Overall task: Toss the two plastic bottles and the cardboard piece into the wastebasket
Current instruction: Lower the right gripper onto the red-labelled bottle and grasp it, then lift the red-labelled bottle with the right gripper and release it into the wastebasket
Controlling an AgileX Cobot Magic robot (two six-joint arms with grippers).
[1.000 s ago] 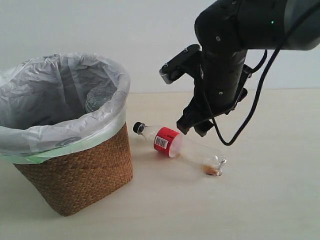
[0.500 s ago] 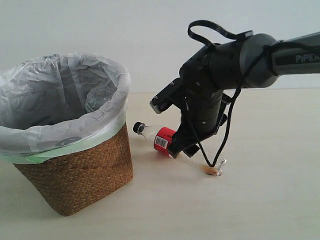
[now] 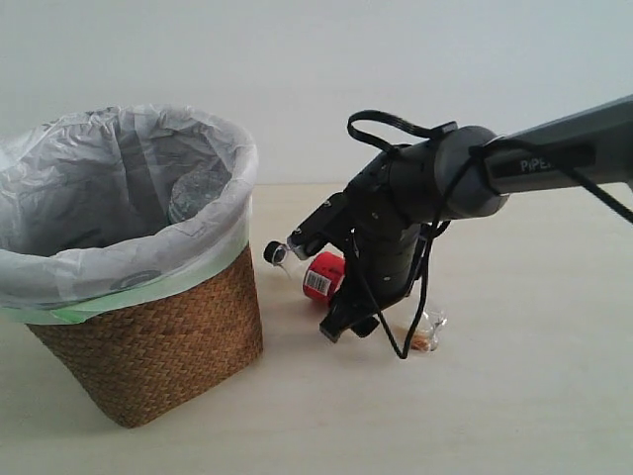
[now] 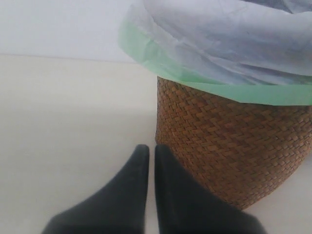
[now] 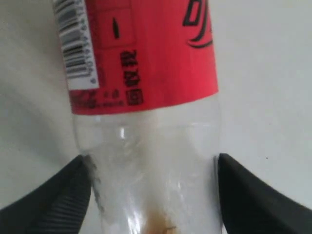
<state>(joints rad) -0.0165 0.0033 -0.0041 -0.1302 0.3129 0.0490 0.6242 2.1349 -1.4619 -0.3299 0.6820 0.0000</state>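
The clear bottle with the red label (image 3: 321,275) and black cap lies on its side on the table, just right of the wicker wastebasket (image 3: 148,336). My right gripper (image 3: 351,325) is down over the bottle's clear body (image 5: 146,161). It is open, with one black finger (image 5: 58,200) on each side of the bottle, close to its walls. My left gripper (image 4: 151,152) is shut and empty, low beside the wastebasket's woven wall (image 4: 229,146). A rounded clear shape (image 3: 196,190) shows inside the bag. The green-capped bottle and the cardboard piece are not clearly in view.
The white-green bag (image 3: 119,198) folds over the wastebasket's rim. A black cable (image 3: 410,297) hangs from the right arm beside the bottle's base (image 3: 427,332), where some brown liquid sits. The pale table (image 3: 514,396) extends to the right and front.
The right arm has dropped and swung left, bringing its open gripper from above the bottle down around the bottle's body. The bottle and wastebasket have stayed put.
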